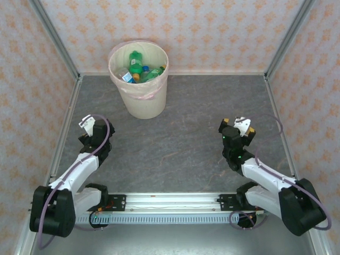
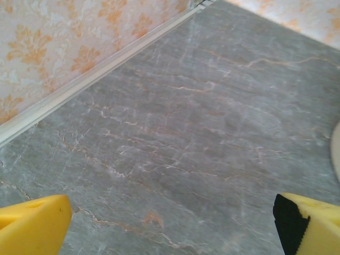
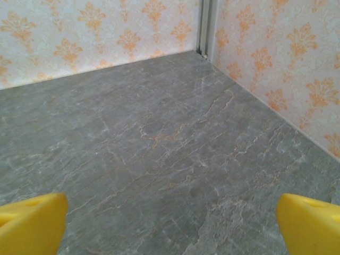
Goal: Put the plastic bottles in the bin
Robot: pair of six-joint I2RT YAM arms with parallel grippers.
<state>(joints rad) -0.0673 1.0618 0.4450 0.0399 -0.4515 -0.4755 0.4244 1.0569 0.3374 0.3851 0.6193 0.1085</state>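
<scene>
Grey veined desk [image 1: 186, 149] walled by orange-patterned panels [image 1: 212, 32]; bin [image 1: 143, 103] holding plastic bottles [image 1: 136, 57] at the back, just left of centre; left gripper [image 1: 86, 123], right gripper [image 1: 237, 124] spread, empty

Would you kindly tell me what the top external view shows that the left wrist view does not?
Top external: green and clear plastic bottles lying inside the bin, plus the open right gripper. Left wrist: the left gripper close up, its yellow fingertips wide apart above the grey marbled table. Both: that table, the patterned wall, and likely the bin, a cream sliver at the wrist view's right edge.
</scene>
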